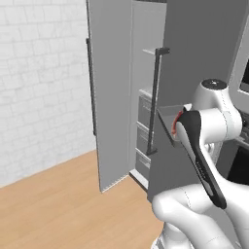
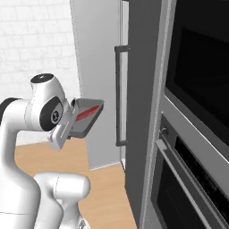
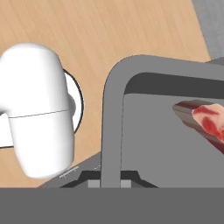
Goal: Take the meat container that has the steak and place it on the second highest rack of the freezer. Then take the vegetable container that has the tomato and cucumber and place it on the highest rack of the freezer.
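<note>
**One tray up in the air, steak on board**

One tray (image 2: 86,117) is off the ground, pinched at its near rim by the gripper (image 2: 71,129), which is clamped tight on that edge. In the hand view the rim (image 3: 111,109) runs right up between the fingertips, and the steak (image 3: 205,120) lies further along the tray floor, toward the far side. From the right base view the tray is tilted, its open face turned toward the camera, with the red strip lying along the middle. It hangs over the wood floor (image 2: 107,192), just in front of the freezer (image 1: 194,58) but not inside. Beyond it the freezer door (image 1: 109,92) stands swung open to the left, the black bar handle (image 1: 153,102) upright, pale shelves and drawers (image 1: 143,126) visible inside. Ovens (image 2: 197,112) are off to the right, white brick wall (image 1: 44,82) at the back.
</note>
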